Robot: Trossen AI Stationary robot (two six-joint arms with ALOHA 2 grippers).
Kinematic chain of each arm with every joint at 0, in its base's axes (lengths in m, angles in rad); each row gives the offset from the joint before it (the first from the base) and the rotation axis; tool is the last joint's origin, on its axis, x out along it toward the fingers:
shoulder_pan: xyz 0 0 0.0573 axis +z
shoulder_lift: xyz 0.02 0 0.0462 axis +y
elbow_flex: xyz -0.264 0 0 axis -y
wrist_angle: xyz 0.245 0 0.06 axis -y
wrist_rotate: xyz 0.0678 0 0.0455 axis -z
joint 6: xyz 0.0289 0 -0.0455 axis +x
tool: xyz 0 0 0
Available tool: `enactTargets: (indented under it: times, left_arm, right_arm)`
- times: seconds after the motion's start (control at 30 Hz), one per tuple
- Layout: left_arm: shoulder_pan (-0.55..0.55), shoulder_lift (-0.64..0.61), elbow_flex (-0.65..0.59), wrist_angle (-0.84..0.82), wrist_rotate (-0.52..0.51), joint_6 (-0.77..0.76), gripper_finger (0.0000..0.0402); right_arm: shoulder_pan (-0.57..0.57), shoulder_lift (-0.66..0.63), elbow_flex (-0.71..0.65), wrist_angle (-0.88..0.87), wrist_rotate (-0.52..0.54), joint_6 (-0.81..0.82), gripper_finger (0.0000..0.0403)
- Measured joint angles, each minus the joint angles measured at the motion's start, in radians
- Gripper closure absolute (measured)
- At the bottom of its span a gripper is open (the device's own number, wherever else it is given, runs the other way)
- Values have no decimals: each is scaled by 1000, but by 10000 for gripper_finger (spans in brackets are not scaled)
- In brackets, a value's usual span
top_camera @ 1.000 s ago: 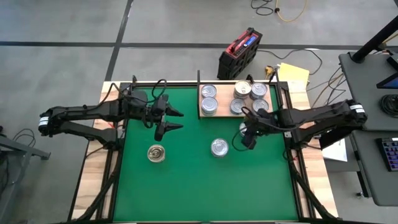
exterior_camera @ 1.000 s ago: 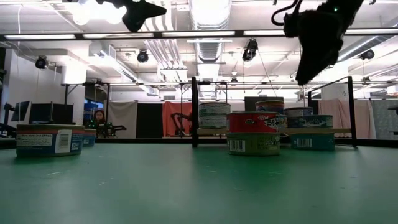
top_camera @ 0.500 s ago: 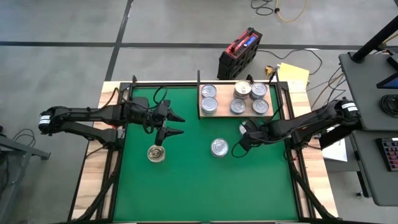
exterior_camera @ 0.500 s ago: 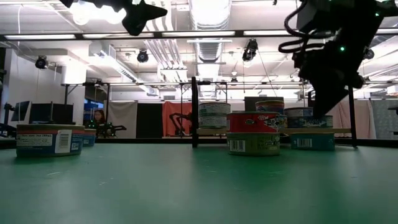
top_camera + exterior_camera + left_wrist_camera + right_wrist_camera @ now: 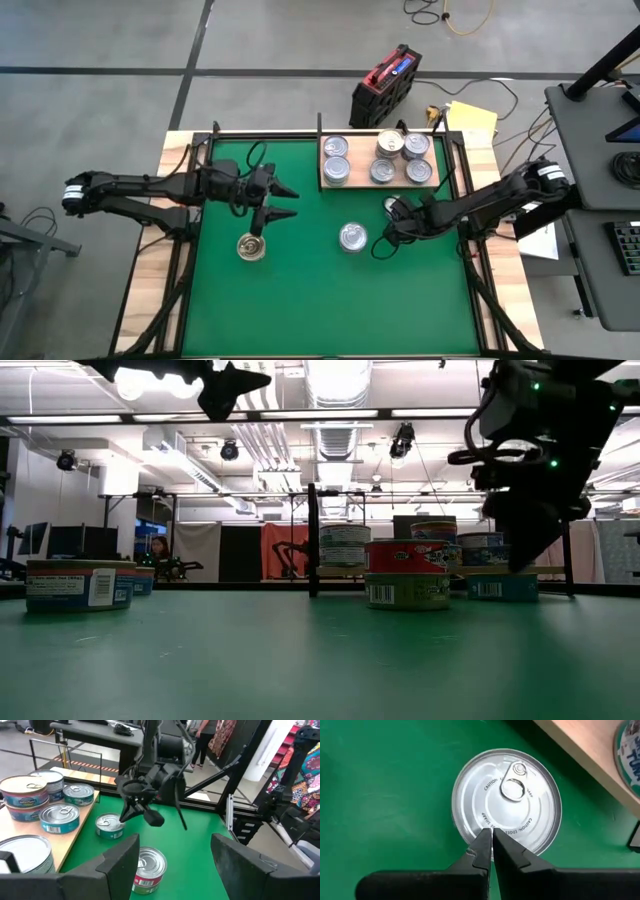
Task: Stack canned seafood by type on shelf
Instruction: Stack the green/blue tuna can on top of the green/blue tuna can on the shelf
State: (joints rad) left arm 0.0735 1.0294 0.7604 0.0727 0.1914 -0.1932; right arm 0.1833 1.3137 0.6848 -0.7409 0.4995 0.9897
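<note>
- With its fingers pressed together and holding nothing, the right gripper (image 5: 491,851) hangs over the near rim of a loose silver-lidded can (image 5: 506,801) lying flat on the green surface (image 5: 300,290).
- Just beyond that can runs the shelf (image 5: 378,183) edge, carrying cans, some of them stacked; the right arm is nearer.
- A stack of two cans stands beside the gripper.
- Well apart, the left gripper (image 5: 281,201) hovers open above a gold-toned can (image 5: 251,246).

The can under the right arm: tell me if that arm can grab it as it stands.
Probably not yet. The right end effector hangs over the can near its rim, but its fingers are shut; nothing else blocks it. It would need to open first.
</note>
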Motion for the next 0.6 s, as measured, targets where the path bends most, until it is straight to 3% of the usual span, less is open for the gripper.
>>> enactTargets:
  times: [0.37, 0.6]
  left_arm:
    - [-63, 61, -6, 100, 1, -3, 171]
    - [-87, 134, -5, 162, 1, -11, 171]
  right_arm:
    - [27, 27, -9, 25, -54, 51, 394]
    - [105, 11, -3, 29, -179, 144, 394]
